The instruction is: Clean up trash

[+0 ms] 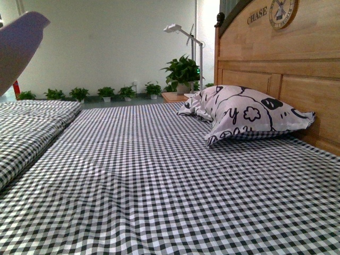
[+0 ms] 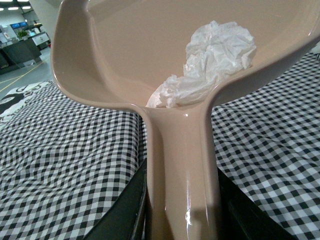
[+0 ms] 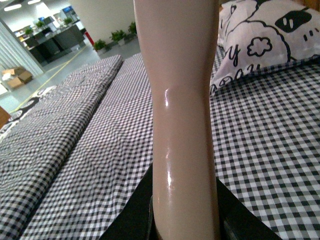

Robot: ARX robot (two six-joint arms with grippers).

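- Trash (image 2: pixel 215 62): crumpled white wad, lodged in the beige dustpan (image 2: pixel 125 60) where pan meets handle, held above the checked bed (image 2: pixel 65 165).
- Left fingers (image 2: pixel 182 220): closed on the dustpan handle.
- Right fingers (image 3: pixel 185 220): closed on a beige handle (image 3: pixel 182 100).
- Risk: if the pan is tipped forward or jolted, the light wad could be spilled back onto the bed.

The word "CHASE" is showing in dark letters on the wooden headboard (image 1: pixel 276 58), just beside a round emblem (image 1: pixel 282 11) whose lettering is too small to read.
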